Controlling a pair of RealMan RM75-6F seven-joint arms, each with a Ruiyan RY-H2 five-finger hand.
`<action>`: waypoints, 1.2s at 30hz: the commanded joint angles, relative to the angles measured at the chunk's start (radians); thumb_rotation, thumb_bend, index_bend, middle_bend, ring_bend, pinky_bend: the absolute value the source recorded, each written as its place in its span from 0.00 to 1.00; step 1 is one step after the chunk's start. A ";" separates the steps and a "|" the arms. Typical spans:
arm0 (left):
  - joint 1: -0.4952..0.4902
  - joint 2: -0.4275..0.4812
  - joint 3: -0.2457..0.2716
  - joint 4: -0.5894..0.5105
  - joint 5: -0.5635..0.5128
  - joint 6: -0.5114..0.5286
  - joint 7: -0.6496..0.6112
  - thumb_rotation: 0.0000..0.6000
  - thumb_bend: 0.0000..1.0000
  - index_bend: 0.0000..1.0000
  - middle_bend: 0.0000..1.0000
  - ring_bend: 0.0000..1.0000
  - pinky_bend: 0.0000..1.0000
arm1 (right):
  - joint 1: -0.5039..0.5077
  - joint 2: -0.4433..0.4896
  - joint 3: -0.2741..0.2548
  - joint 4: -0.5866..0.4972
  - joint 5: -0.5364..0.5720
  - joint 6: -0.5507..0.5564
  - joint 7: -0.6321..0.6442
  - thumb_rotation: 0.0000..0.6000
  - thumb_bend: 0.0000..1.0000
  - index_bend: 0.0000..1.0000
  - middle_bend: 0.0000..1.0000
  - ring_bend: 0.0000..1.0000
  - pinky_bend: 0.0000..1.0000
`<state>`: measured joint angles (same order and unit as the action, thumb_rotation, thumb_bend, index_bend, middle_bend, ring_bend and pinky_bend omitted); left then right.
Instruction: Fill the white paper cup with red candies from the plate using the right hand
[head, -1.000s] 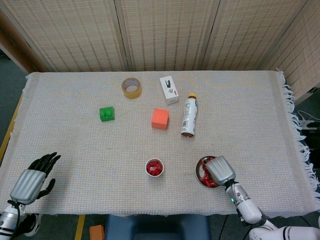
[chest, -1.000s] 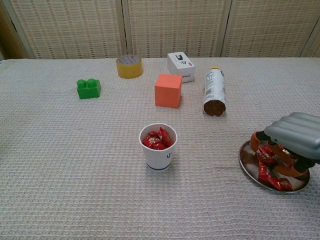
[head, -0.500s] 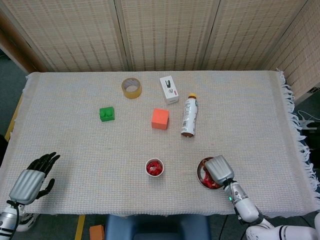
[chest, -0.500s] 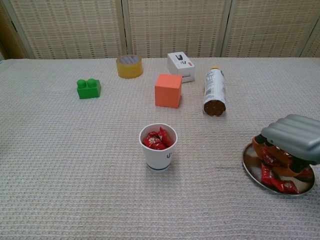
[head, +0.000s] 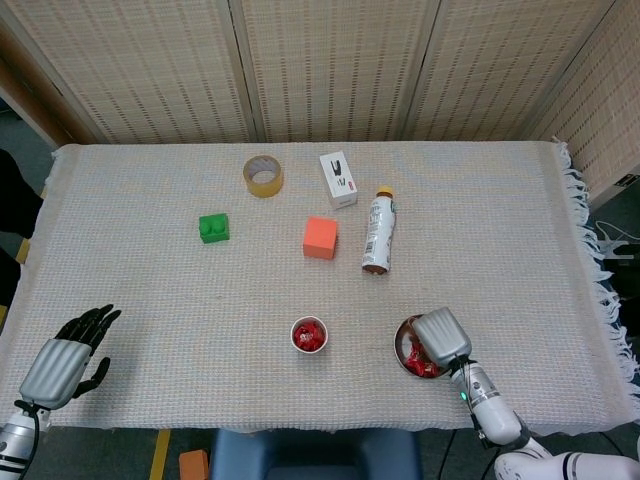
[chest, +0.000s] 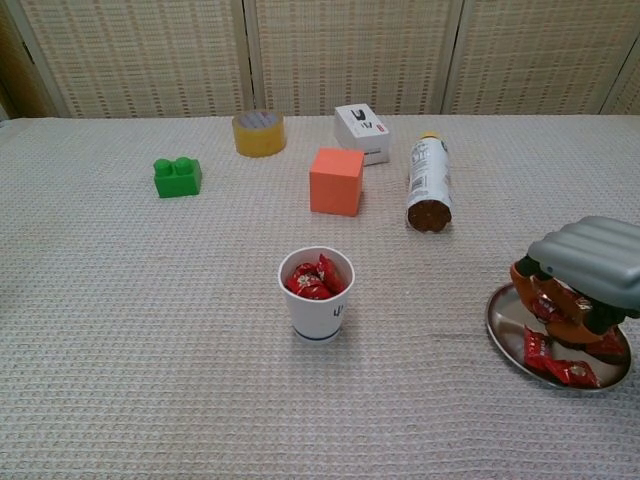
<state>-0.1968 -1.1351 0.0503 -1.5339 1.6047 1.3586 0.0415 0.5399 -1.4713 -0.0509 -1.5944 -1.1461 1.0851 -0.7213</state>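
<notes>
A: What is at the far left?
B: The robot's left hand (head: 62, 362), grey-backed with black fingers spread apart, hovers above the woven cloth-covered table (head: 500, 250) and holds nothing. Well beyond it lie a green toy brick (head: 213, 228) and a roll of tan packing tape (head: 263, 176).

A: And toward the middle?
B: A white paper cup (chest: 317, 293) stands upright, well to the left of the right hand, with red wrapped candies (chest: 313, 279) inside. Farther back are an orange cube (chest: 336, 181), a small white box (chest: 361, 133), and a white plastic bottle with a yellow cap (chest: 428, 184) lying on its side.

A: What is the right hand doing?
B: The right hand (chest: 588, 282) sits over a round silver metal plate (chest: 508, 332), fingers curled down around red candies; it appears to grip one, though the hold is partly hidden. More red candies on the plate (chest: 560, 369) lie just beneath it
</notes>
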 joint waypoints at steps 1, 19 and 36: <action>0.000 0.000 0.000 0.000 0.000 0.000 0.000 1.00 0.50 0.02 0.00 0.06 0.18 | -0.002 0.024 0.014 -0.039 -0.021 0.015 0.023 1.00 0.25 0.62 0.69 0.69 1.00; 0.001 0.004 0.001 -0.003 0.001 0.003 -0.009 1.00 0.50 0.01 0.00 0.06 0.18 | 0.173 -0.079 0.201 -0.295 0.046 -0.028 -0.060 1.00 0.25 0.59 0.69 0.69 1.00; 0.001 0.029 0.006 0.004 0.019 0.016 -0.077 1.00 0.50 0.01 0.00 0.06 0.18 | 0.255 -0.287 0.211 -0.138 0.098 -0.013 -0.078 1.00 0.26 0.57 0.70 0.70 1.00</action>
<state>-0.1957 -1.1062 0.0558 -1.5298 1.6231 1.3740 -0.0349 0.7919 -1.7533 0.1629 -1.7377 -1.0490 1.0701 -0.7984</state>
